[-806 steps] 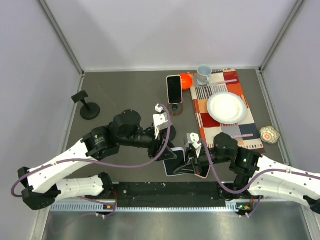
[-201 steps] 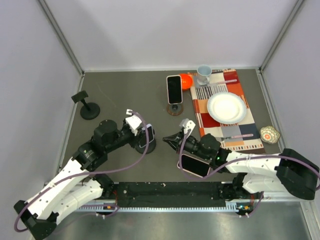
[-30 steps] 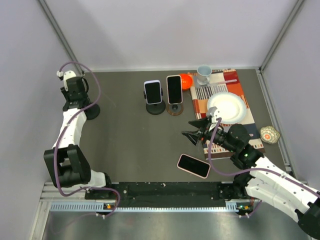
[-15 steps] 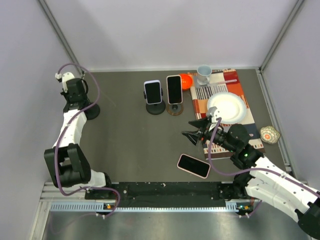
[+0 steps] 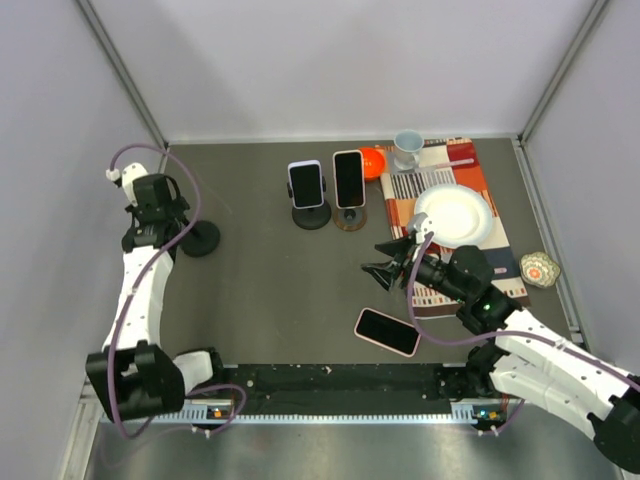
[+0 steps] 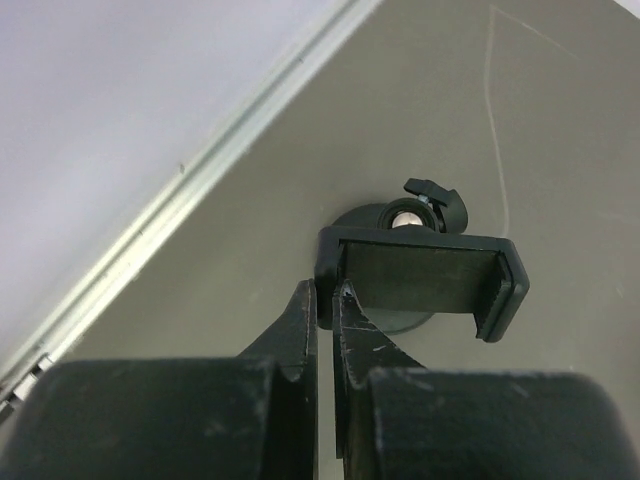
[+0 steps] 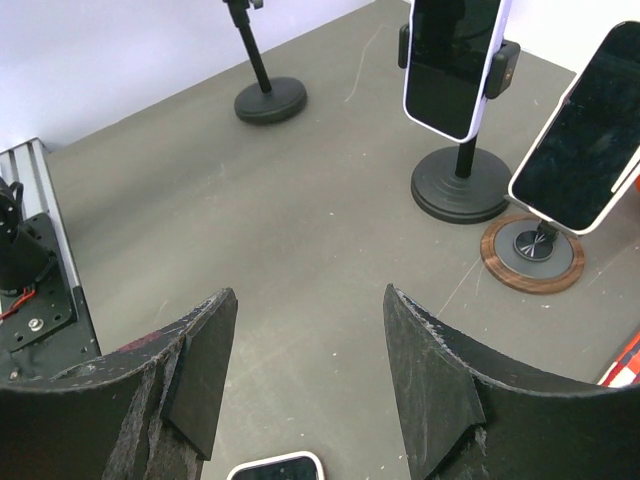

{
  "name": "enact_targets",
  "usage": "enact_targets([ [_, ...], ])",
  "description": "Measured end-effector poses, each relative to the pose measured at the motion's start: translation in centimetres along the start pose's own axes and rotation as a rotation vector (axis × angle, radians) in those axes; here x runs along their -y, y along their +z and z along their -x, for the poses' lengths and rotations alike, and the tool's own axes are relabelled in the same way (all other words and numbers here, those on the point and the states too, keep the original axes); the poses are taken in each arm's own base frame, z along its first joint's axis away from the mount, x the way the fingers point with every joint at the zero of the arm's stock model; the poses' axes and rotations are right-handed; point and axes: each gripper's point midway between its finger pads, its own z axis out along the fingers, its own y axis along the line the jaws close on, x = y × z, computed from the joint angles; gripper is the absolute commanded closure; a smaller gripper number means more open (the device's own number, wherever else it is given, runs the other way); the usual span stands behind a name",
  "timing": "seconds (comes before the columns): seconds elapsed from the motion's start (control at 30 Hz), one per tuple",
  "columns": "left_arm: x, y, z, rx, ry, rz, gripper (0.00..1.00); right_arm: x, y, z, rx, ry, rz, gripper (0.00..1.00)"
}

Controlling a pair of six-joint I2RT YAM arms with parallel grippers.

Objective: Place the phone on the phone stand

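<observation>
Change: stand slid from 10 o'clock toward the middle.
Left jaws: pinching its clamp.
Right jaws: wide open, empty.
Phone: flat on the bench, 5 o'clock.
Meaning: stand comes closer; phone waits.

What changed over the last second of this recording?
The left pincer, shut on the empty stand, has dragged it nearer and to the right. The right pincer stays open near the flat phone; both mounted phones are unmoved.
</observation>
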Motion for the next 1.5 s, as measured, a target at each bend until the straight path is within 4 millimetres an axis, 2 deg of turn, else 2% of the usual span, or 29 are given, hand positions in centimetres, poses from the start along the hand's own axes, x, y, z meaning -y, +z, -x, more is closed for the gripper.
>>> enact_targets([
  [0.13, 0.7, -3.1, -1.1, -0.036, -0.024, -0.085, 1.0, 0.1, 0.1, -0.4, -0.011, 0.003, -0.001, 0.39],
  [0.27, 2.6, -6.1, -2.1, -0.052, -0.007, -0.191, 1.0, 0.2, 0.2, -0.6, -0.015, 0.004, -0.003, 0.39],
  [0.47, 7.5, -11.9, -6.7, -0.083, 0.114, -0.466, 1.0, 0.3, 0.3, -0.8, -0.022, 0.006, -0.006, 0.39],
  [0.6, 9.7, -15.2, -9.4, -0.104, 0.174, -0.639, 1.0, 0.3, 0.4, -1.0, -0.026, 0.008, -0.006, 0.39],
  [0.8, 11.3, -18.0, -11.4, -0.09, 0.229, -0.815, 1.0, 0.5, 0.8, -1.7, -0.05, 0.016, -0.008, 0.39],
  [0.97, 12.0, -19.6, -12.4, -0.085, 0.281, -0.887, 1.0, 0.5, 1.0, -2.7, -0.081, 0.027, 0.0, 0.39],
  [1.0, 12.1, -19.8, -12.5, -0.087, 0.288, -0.897, 0.98, 0.5, 1.1, -2.9, -0.089, 0.029, 0.004, 0.39],
  [1.03, 12.2, -20.1, -12.7, -0.089, 0.292, -0.907, 0.89, 0.4, 1.1, -3.1, -0.097, 0.033, 0.007, 0.39],
  [1.07, 12.3, -20.3, -12.8, -0.092, 0.29, -0.913, 0.74, 0.4, 1.1, -3.3, -0.104, 0.036, 0.01, 0.39],
  [1.1, 12.4, -20.5, -12.8, -0.099, 0.283, -0.919, 0.66, 0.3, 1.1, -3.4, -0.11, 0.042, 0.014, 0.39],
  [1.17, 12.6, -20.9, -13.0, -0.117, 0.266, -0.936, 0.52, 0.1, 1.0, -3.7, -0.119, 0.052, 0.022, 0.39],
  [1.27, 13.1, -22.0, -12.5, -0.14, 0.224, -0.977, 0.39, -0.1, 0.9, -4.0, -0.132, 0.074, 0.03, 0.39],
  [1.5, 12.9, -24.7, -11.0, -0.112, 0.166, -1.088, 0.37, -0.7, 0.9, -4.2, -0.144, 0.146, 0.038, 0.39],
])
